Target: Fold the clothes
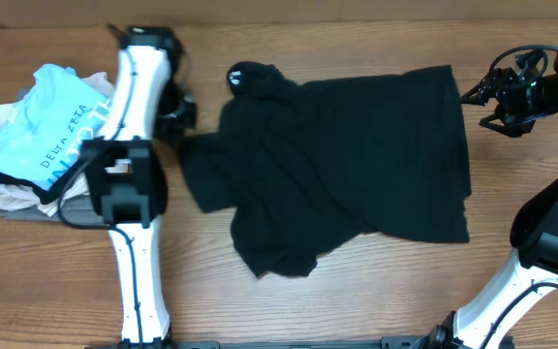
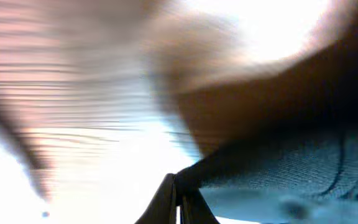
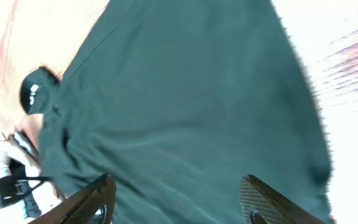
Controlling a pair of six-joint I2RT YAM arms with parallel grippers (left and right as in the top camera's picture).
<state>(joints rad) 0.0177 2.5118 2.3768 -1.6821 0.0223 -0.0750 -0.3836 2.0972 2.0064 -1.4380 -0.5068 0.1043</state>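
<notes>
The black shirt (image 1: 342,160) lies spread and rumpled across the middle of the wooden table, with small white print on its bunched part at the far left (image 1: 237,76). My left gripper (image 1: 184,136) is shut on the shirt's left edge; in the left wrist view its fingers (image 2: 178,190) pinch the dark fabric (image 2: 291,168). My right gripper (image 1: 473,95) is open and empty, raised beside the shirt's far right corner. In the right wrist view its fingers (image 3: 178,198) are wide apart above the shirt (image 3: 185,93).
A pile of other clothes sits at the table's left: a light-blue "DELTA ZETA" shirt (image 1: 51,131) over white and grey garments (image 1: 8,199). The left arm's body (image 1: 129,184) stands between that pile and the black shirt. Bare wood (image 1: 356,291) shows in front.
</notes>
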